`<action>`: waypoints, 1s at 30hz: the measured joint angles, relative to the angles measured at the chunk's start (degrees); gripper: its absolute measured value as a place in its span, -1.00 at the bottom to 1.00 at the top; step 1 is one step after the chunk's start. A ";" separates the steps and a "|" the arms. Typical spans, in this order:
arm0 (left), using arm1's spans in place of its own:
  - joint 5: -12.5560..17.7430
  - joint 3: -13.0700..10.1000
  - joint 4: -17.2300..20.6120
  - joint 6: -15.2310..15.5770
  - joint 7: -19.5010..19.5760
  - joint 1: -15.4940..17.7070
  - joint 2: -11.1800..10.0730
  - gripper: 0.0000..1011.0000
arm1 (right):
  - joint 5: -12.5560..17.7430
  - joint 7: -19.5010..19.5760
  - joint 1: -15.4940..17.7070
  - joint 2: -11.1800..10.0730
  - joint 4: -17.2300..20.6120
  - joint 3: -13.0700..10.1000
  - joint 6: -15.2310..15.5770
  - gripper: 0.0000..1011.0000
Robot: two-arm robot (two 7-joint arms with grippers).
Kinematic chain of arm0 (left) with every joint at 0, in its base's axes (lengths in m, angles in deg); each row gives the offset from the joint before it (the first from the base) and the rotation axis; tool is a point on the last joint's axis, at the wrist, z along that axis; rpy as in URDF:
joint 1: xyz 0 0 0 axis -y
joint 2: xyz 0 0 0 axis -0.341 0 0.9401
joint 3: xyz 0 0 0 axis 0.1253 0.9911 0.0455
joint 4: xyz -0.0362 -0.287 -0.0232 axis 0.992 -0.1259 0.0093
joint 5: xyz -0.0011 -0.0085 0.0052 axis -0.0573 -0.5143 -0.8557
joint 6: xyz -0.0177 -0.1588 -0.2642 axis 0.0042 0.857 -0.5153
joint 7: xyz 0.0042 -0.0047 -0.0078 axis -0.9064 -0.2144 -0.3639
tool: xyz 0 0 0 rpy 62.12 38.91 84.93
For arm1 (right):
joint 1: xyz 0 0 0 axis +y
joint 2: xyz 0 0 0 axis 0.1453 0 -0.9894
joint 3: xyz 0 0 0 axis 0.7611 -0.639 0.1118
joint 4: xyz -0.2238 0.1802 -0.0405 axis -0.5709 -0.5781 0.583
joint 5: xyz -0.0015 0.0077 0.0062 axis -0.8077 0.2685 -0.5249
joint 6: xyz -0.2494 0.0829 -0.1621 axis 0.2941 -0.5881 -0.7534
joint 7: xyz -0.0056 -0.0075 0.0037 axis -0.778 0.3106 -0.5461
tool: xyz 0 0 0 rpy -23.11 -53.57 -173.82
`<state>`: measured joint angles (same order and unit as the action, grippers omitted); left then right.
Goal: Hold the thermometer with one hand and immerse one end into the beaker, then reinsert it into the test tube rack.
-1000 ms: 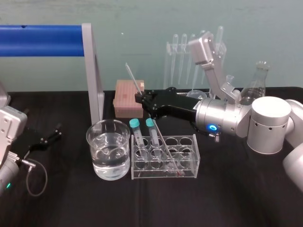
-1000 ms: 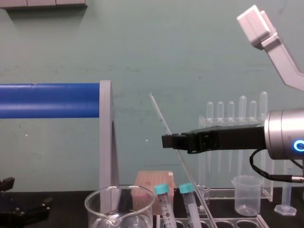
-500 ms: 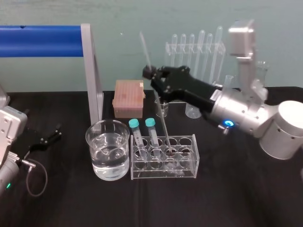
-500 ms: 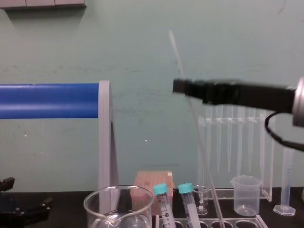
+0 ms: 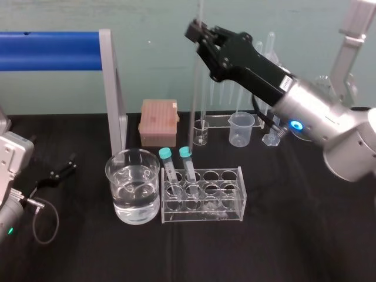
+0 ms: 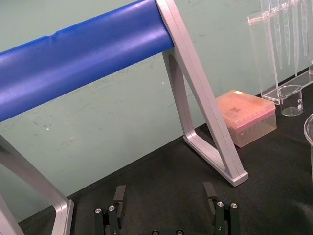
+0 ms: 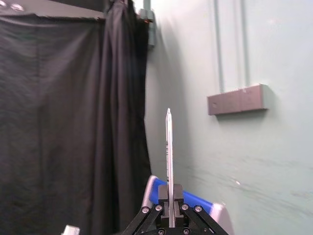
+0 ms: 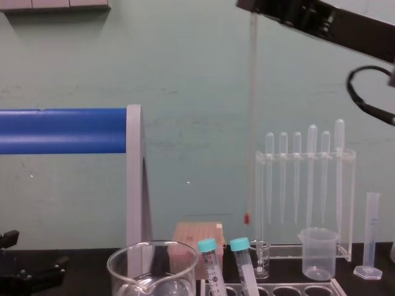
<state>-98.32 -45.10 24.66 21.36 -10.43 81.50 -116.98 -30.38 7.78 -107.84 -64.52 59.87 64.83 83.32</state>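
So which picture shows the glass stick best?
The chest view: the thermometer hangs plainly, down to its red tip. The head view shows it faintly; the right wrist view shows its upper end in the right gripper.

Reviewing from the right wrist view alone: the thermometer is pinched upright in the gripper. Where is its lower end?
Observer: In the chest view the thermometer hangs upright from the right gripper. Its red tip is in the air, higher than the test tube rack and inside nothing.
Operator: Is it over the beaker?
Observer: No. The tip hangs to the right of the beaker, which holds clear liquid.
Operator: And the left arm?
Observer: The left gripper sits open, parked on the left.
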 joint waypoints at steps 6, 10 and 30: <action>0.00 0.00 0.00 0.00 0.00 0.00 0.00 0.99 | 1.40 -3.14 -4.70 2.78 -3.59 2.62 -0.23 -0.89; 0.00 0.00 0.00 0.00 0.00 0.00 0.00 0.99 | 2.40 -5.09 -7.19 4.65 -5.92 4.13 -0.81 -0.89; 0.00 0.00 0.00 0.00 0.00 0.00 0.00 0.99 | 1.55 -13.91 -12.34 12.14 -25.14 10.73 -7.10 -0.89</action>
<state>-98.32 -45.10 24.67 21.36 -10.43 81.49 -116.98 -28.83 -6.13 -120.18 -52.38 34.74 75.56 76.22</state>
